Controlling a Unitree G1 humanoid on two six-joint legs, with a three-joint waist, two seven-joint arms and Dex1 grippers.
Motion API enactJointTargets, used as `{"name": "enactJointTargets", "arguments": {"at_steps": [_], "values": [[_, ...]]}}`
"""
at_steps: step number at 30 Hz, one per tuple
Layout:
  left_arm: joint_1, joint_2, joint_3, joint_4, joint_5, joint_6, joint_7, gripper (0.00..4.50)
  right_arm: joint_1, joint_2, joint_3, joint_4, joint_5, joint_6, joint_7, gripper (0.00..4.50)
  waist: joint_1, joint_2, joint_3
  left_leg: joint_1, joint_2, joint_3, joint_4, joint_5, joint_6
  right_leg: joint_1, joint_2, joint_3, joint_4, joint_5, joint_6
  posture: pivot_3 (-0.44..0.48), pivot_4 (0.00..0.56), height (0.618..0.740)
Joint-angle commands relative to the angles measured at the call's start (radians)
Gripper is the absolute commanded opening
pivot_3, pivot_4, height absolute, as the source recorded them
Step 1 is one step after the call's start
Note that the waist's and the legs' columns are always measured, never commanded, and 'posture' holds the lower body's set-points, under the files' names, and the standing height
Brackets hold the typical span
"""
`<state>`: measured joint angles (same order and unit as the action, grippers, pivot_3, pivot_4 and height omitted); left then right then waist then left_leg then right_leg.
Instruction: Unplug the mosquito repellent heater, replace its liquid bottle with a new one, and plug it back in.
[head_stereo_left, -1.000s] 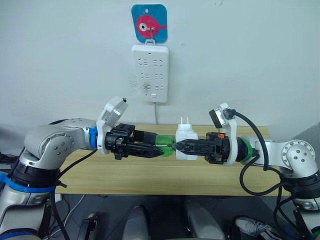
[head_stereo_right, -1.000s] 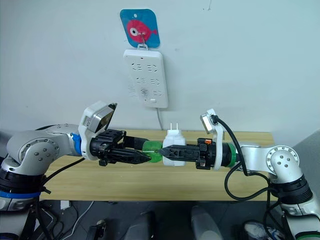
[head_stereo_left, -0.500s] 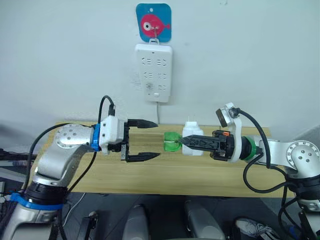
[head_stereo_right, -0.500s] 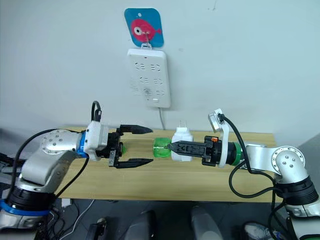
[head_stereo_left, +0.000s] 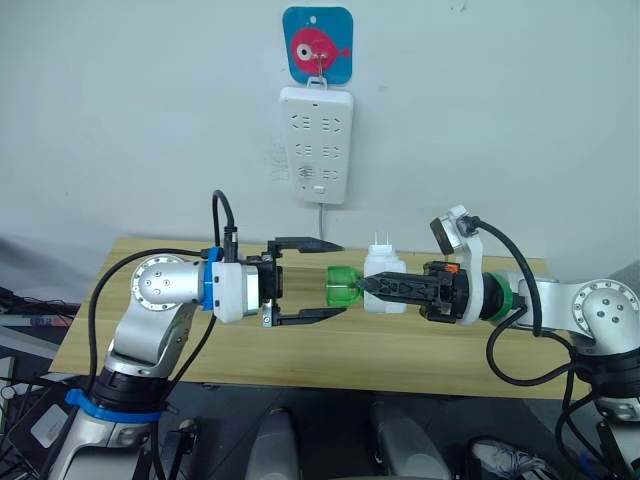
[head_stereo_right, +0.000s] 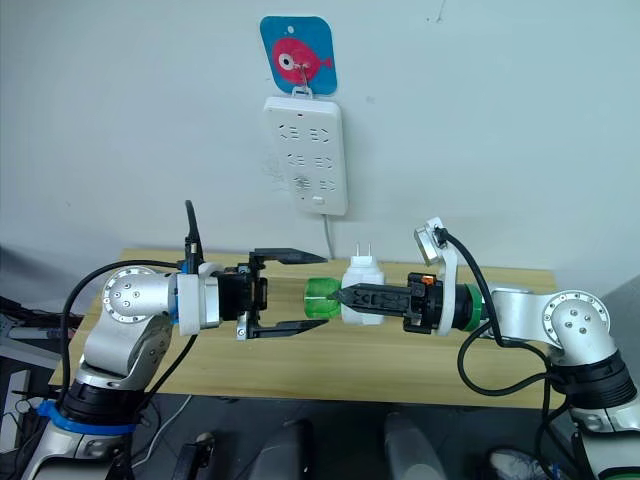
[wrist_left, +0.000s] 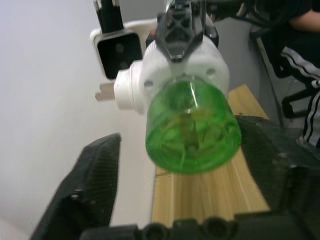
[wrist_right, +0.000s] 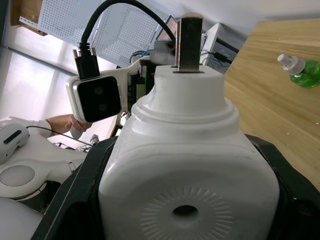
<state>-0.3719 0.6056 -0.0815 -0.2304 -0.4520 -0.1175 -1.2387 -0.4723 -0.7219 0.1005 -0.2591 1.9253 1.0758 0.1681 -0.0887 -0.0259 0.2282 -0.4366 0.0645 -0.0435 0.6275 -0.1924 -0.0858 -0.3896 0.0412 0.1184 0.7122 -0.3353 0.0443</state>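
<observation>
The white mosquito repellent heater (head_stereo_left: 386, 284) hangs above the table with its two prongs pointing up. My right gripper (head_stereo_left: 369, 285) is shut on it. A green liquid bottle (head_stereo_left: 343, 283) sticks out of the heater toward my left arm. My left gripper (head_stereo_left: 340, 278) is open, one finger above and one below that bottle. In the left wrist view the fingers (wrist_left: 92, 182) stand apart from the bottle (wrist_left: 192, 127). The new one (wrist_right: 301, 69), green with a white cap, lies on the table in the right wrist view.
A tall white power strip (head_stereo_left: 317, 145) hangs on the wall under a blue fish hook (head_stereo_left: 318, 45), its cord running down behind the wooden table (head_stereo_left: 300, 350). Both arms meet over the table's middle.
A second ago my left gripper was shut on the green bottle. It let go, drew back, turned, and now reaches in again with open fingers around the bottle. The right arm held still.
</observation>
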Motion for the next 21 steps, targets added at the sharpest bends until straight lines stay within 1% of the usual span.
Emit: {"name": "enactJointTargets", "arguments": {"at_steps": [1, 2, 3, 4, 6, 7, 8, 9, 10, 11, 12, 14, 15, 17, 19, 21], "values": [[-0.019, -0.002, 0.006, -0.023, -0.022, -0.002, -0.007, 2.77, -0.011, 0.001, -0.020, -0.025, 0.024, 0.000, 0.012, 3.05, 0.000, 0.000, 0.000, 0.000, 0.000, 0.000, 0.000, 0.000, 0.000, 0.000, 0.000, 0.000, 0.000, 0.000, 0.000, -0.119, 0.199, 0.718], [-0.019, -0.001, 0.009, -0.024, -0.027, 0.008, -0.006, 2.46, -0.010, 0.001, -0.020, -0.027, 0.025, -0.001, 0.011, 3.05, -0.001, 0.000, 0.000, 0.000, 0.000, 0.000, 0.000, 0.000, 0.000, 0.000, 0.000, 0.000, 0.000, 0.000, 0.000, -0.120, 0.199, 0.718], [-0.019, -0.001, 0.011, -0.025, -0.030, 0.016, -0.006, 2.26, -0.009, 0.001, -0.020, -0.027, 0.025, -0.001, 0.010, 3.05, -0.001, 0.000, 0.000, 0.000, 0.000, 0.000, 0.000, 0.000, 0.000, 0.000, 0.000, 0.000, 0.000, 0.000, 0.000, -0.120, 0.199, 0.718], [-0.016, 0.014, 0.008, -0.033, -0.041, 0.052, -0.012, 2.25, -0.009, 0.001, -0.020, -0.028, 0.025, -0.001, 0.010, 3.05, -0.001, 0.000, 0.000, 0.000, 0.000, 0.000, 0.000, 0.000, 0.000, 0.000, 0.000, 0.000, 0.000, 0.000, 0.000, -0.120, 0.199, 0.718], [-0.016, 0.061, 0.005, -0.060, -0.103, 0.258, 0.029, 2.25, -0.007, 0.001, -0.021, -0.031, 0.021, -0.001, 0.012, 3.05, -0.001, 0.000, 0.000, 0.000, 0.000, 0.000, 0.000, 0.000, 0.000, 0.000, 0.000, 0.000, 0.000, 0.000, 0.000, -0.120, 0.199, 0.718], [-0.027, 0.105, 0.002, -0.065, -0.174, 0.432, 0.052, 2.25, -0.007, 0.001, -0.020, -0.032, 0.020, 0.000, 0.013, 3.05, -0.002, 0.000, 0.000, 0.000, 0.000, -0.001, 0.000, 0.000, 0.000, 0.000, 0.000, 0.000, 0.000, 0.000, 0.000, -0.115, 0.197, 0.718], [-0.037, 0.134, 0.001, -0.069, -0.225, 0.553, 0.068, 2.25, -0.008, 0.002, -0.020, -0.032, 0.019, 0.000, 0.013, 3.05, -0.004, 0.000, 0.000, 0.000, 0.000, -0.001, 0.000, 0.000, 0.000, 0.000, 0.000, -0.001, 0.001, 0.000, 0.000, -0.111, 0.197, 0.718], [-0.084, 0.181, 0.013, -0.029, -0.371, 0.774, 0.077, 2.25, -0.009, 0.002, -0.018, -0.034, 0.015, 0.003, 0.017, 3.05, -0.005, 0.000, 0.000, 0.000, 0.000, -0.002, 0.000, 0.000, 0.000, 0.000, 0.000, -0.001, 0.001, 0.000, 0.000, -0.108, 0.197, 0.718], [-0.124, 0.211, 0.024, 0.011, -0.472, 0.922, 0.063, 2.25, -0.009, 0.004, -0.016, -0.035, 0.012, 0.006, 0.020, 3.05, -0.006, -0.001, 0.001, 0.000, 0.000, -0.003, 0.000, 0.000, 0.000, 0.000, 0.001, -0.002, 0.001, 0.000, 0.001, -0.108, 0.197, 0.718], [-0.162, 0.223, 0.032, 0.045, -0.532, 1.014, 0.058, 2.25, -0.009, 0.004, -0.015, -0.036, 0.009, 0.008, 0.023, 3.05, -0.008, -0.001, 0.001, 0.000, 0.000, -0.005, 0.000, 0.000, 0.000, 0.000, 0.001, -0.004, 0.002, 0.000, 0.001, -0.108, 0.197, 0.718], [-0.188, 0.230, 0.037, 0.066, -0.570, 1.072, 0.060, 2.25, -0.009, 0.005, -0.014, -0.036, 0.008, 0.009, 0.024, 3.05, -0.009, 0.000, 0.001, 0.000, 0.000, -0.006, 0.000, 0.000, 0.000, 0.000, 0.002, -0.005, 0.002, 0.000, 0.001, -0.108, 0.197, 0.718], [-0.235, 0.209, 0.051, 0.103, -0.611, 1.147, 0.105, 2.25, -0.010, 0.007, -0.012, -0.037, 0.005, 0.011, 0.026, 3.05, -0.010, 0.000, 0.002, 0.000, 0.000, -0.007, 0.000, 0.000, 0.000, 0.000, 0.002, -0.005, 0.002, 0.000, 0.001, -0.109, 0.199, 0.718], [-0.242, 0.205, 0.051, 0.102, -0.610, 1.159, 0.116, 2.25, -0.011, 0.008, -0.012, -0.037, 0.004, 0.011, 0.027, 3.05, -0.010, 0.000, 0.002, 0.000, 0.000, -0.007, 0.000, 0.000, 0.000, 0.001, 0.002, -0.006, 0.002, 0.000, 0.001, -0.109, 0.199, 0.718], [-0.236, 0.194, 0.061, 0.085, -0.611, 1.163, 0.131, 2.25, -0.009, 0.009, -0.011, -0.039, 0.006, 0.008, 0.025, 3.05, -0.010, 0.000, 0.002, 0.000, 0.000, -0.007, 0.000, 0.000, 0.000, 0.001, 0.002, -0.005, 0.001, 0.000, 0.001, -0.111, 0.198, 0.718], [-0.215, 0.182, 0.070, 0.058, -0.588, 1.129, 0.137, 2.25, -0.007, 0.009, -0.012, -0.040, 0.008, 0.005, 0.022, 3.05, -0.009, 0.000, 0.002, 0.000, 0.001, -0.007, 0.000, 0.000, 0.000, 0.000, 0.001, -0.006, 0.001, 0.000, 0.000, -0.112, 0.197, 0.718], [-0.183, 0.187, 0.046, 0.034, -0.493, 1.039, 0.132, 3.00, -0.006, 0.008, -0.013, -0.040, 0.010, 0.003, 0.020, 3.05, -0.009, 0.000, 0.002, 0.000, 0.001, -0.007, -0.001, 0.000, 0.000, 0.000, 0.001, -0.006, 0.002, 0.000, 0.000, -0.111, 0.196, 0.718]]}}
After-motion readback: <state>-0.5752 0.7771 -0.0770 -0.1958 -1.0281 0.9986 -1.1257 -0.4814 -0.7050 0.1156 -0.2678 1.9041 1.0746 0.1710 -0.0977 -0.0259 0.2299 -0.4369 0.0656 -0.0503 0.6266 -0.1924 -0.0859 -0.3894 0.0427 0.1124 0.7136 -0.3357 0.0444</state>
